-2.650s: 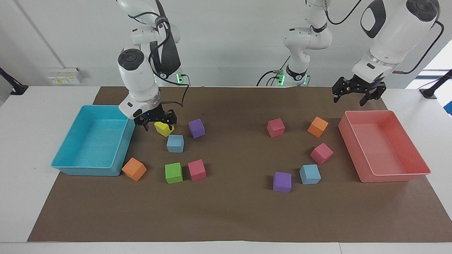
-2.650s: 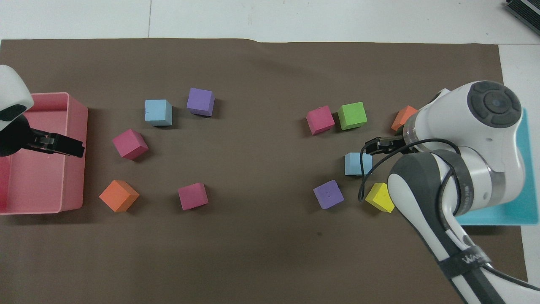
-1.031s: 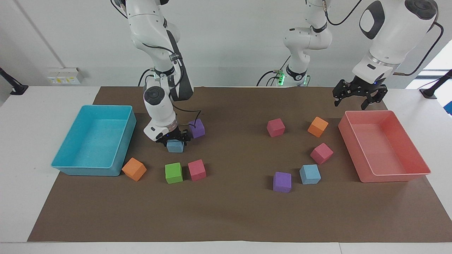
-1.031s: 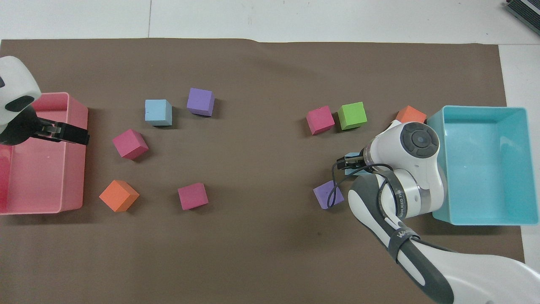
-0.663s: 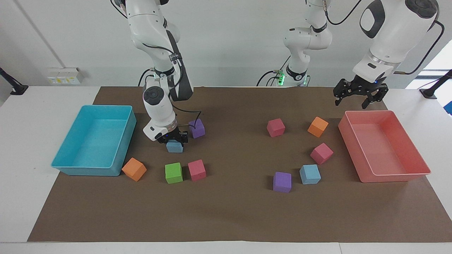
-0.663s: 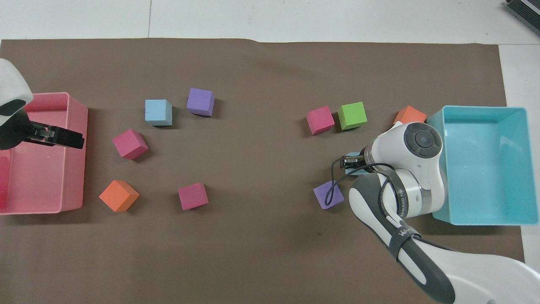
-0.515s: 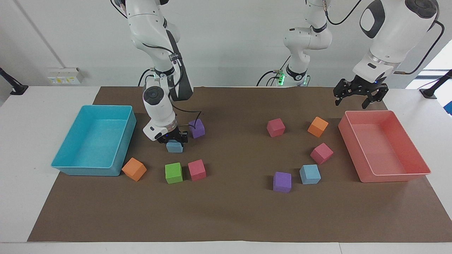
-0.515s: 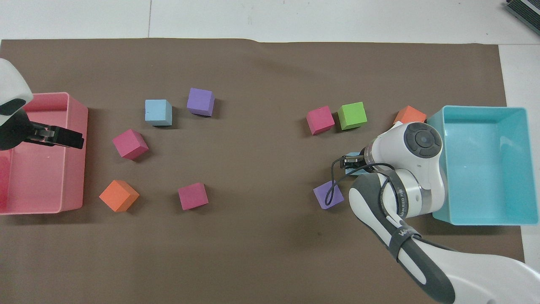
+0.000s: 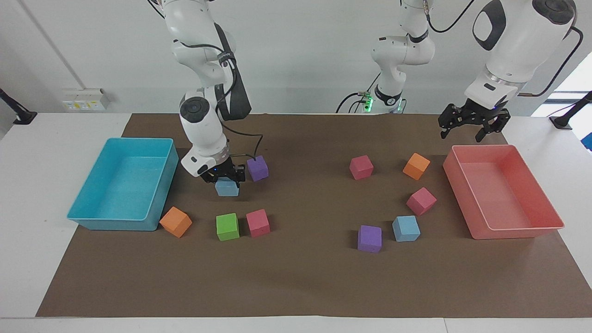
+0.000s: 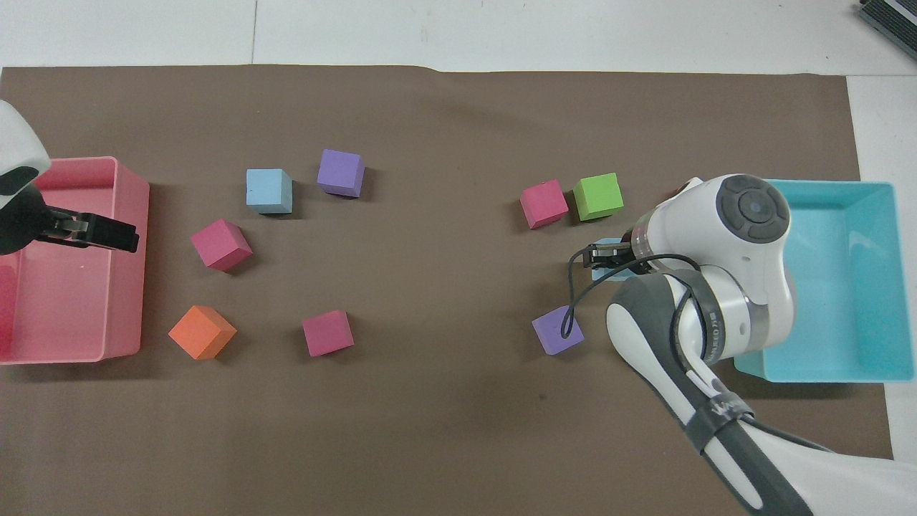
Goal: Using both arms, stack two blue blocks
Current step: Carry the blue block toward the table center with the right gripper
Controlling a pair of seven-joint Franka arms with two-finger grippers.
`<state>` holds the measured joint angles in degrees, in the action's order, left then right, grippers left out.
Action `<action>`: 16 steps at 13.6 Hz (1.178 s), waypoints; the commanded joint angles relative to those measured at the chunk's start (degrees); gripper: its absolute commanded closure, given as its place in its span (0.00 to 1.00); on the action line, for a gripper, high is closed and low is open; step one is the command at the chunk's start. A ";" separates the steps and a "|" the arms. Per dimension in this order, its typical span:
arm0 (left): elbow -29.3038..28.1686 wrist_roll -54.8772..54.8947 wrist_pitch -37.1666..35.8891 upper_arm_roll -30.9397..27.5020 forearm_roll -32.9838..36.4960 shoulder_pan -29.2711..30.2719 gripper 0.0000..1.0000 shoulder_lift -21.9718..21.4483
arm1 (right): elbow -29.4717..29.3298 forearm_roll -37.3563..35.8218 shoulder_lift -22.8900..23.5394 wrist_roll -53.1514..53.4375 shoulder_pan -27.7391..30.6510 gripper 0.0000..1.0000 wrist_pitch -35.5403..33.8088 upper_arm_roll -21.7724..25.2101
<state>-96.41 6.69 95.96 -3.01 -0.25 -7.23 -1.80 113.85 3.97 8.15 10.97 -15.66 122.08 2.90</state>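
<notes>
Blocks of sky-blue foam are the items under inspection. One blue block [image 9: 227,188] is sitting pinched in the right gripper [image 9: 226,178], fingers closed on its upper part, at the end of the brown mat [image 9: 296,286] toward the turquoise tray [image 9: 92,221]; whether it is clear of the mat I cannot tell. The second blue block [image 9: 406,228] is lying free beside a purple cube [image 9: 369,238], toward the pink tray's [image 9: 518,231] end and the mat edge away from the robots.

Both are looking light, soft and matte, so I am judging slip unlikely but squashing possible; opposite flat faces are the sensible hold. Being cubes, they are showing no long axis; each is sitting top face up, sides roughly square to the mat edges.

The left gripper [image 9: 472,125] is waiting with fingers spread, holding nothing, high up by the pink tray's side facing the middle of the mat.
</notes>
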 commanded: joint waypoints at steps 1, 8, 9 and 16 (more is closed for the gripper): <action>-0.98 -0.89 0.19 -0.25 1.22 -0.76 0.00 -1.11 | -4.76 -0.36 -0.07 3.44 -1.46 1.00 -5.79 -0.18; -0.36 -1.50 -0.60 -0.25 0.69 -1.12 0.00 -1.19 | -18.91 -1.07 7.47 13.97 -10.07 1.00 -11.77 -0.18; -0.27 -1.59 0.01 -0.25 0.60 -1.12 0.00 -1.19 | -21.28 -0.98 9.93 15.82 -11.31 1.00 -12.39 -0.18; 1.48 -1.06 0.89 -0.25 0.78 -1.12 0.00 0.73 | -29.57 -0.81 21.55 27.60 -19.39 1.00 -8.81 -0.18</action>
<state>-96.16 6.17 96.56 -2.69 -0.25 -7.32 -2.10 87.12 3.49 27.27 35.83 -33.69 112.10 2.68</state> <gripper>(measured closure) 0.000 0.374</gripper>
